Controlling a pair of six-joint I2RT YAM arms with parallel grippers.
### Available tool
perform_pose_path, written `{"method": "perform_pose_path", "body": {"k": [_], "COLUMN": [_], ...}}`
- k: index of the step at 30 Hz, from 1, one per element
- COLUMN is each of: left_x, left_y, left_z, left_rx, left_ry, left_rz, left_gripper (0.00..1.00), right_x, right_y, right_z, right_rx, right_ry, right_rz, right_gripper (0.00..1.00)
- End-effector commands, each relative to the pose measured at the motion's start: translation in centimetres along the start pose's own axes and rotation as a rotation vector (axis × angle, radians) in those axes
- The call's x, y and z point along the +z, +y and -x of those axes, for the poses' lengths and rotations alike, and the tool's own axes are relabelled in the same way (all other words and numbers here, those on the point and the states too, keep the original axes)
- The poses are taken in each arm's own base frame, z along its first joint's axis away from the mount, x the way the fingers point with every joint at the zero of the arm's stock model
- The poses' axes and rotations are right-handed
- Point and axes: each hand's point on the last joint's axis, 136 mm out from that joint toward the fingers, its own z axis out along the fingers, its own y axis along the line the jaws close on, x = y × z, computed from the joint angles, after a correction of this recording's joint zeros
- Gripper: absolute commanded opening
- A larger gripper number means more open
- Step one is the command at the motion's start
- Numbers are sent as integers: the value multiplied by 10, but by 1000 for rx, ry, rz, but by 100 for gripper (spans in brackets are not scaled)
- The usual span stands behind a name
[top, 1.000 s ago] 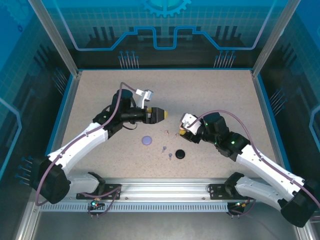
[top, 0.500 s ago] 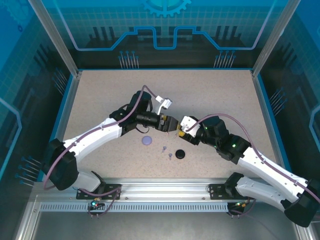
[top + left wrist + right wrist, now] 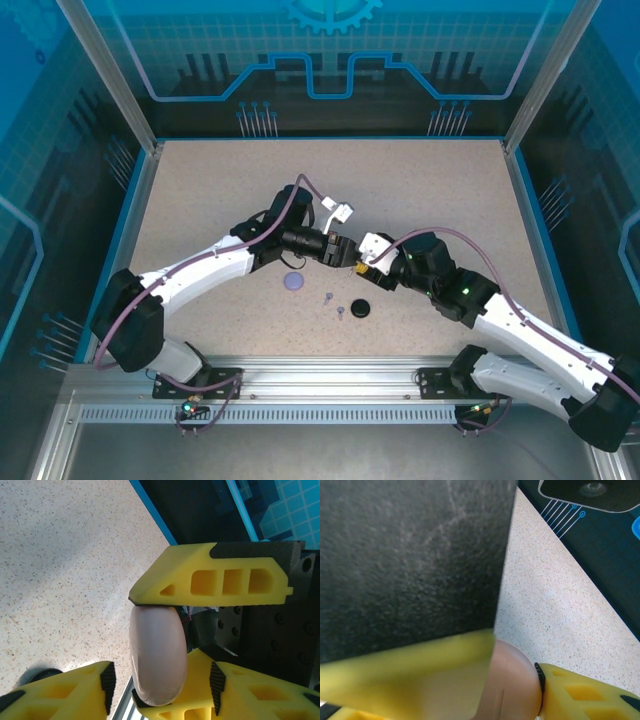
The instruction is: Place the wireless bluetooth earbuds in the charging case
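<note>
The pink round charging case point(image 3: 157, 655) hangs edge-on above the table, pinched by my right gripper point(image 3: 362, 259); one of its fingers point(image 3: 210, 580) is at the back and one at the front. My left gripper point(image 3: 161, 680) straddles the case, open, with a gap between each black pad and the case. In the right wrist view the case point(image 3: 517, 685) presses against my right finger's pad point(image 3: 538, 687), and a blurred yellow left finger point(image 3: 405, 680) covers its other side. Both grippers meet at mid-table, the left gripper point(image 3: 344, 252) nose to nose with the right. Two lilac earbuds point(image 3: 327, 297) point(image 3: 340, 310) lie on the table.
A round lilac case point(image 3: 293, 282) lies just below the left arm. A black round case point(image 3: 359, 309) sits next to the lilac earbuds. The speckled table point(image 3: 420, 190) has blue raised edges and open room at the back.
My left arm has swung right until its gripper meets the right one, and its jaws have narrowed around the pink case. The right gripper has barely moved.
</note>
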Motion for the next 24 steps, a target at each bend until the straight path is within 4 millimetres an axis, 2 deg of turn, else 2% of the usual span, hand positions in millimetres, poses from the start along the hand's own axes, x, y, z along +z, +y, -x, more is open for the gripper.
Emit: {"method": "perform_pose_path", "body": {"k": [1, 9, 18, 21, 24], "left_x": [2, 7, 10, 8, 3], "left_y": [-16, -14, -19, -21, -24], "left_z": [9, 5, 6, 8, 12], "left_rx": [38, 35, 55, 77, 113], "left_ry": [-5, 11, 8, -4, -31], "left_rz": [-48, -51, -76, -72, -53], "left_gripper": [50, 48, 29, 26, 26], "right_x": [-3, -2, 3, 1, -4], "right_y": [-3, -4, -7, -9, -12], "right_z": [20, 28, 28, 29, 29], "right_rx": [1, 8, 25, 49, 80], "right_ry": [-63, -90, -76, -74, -75], "right_rz": [-12, -10, -15, -10, -5], "right_gripper": [50, 50, 51, 54, 61]}}
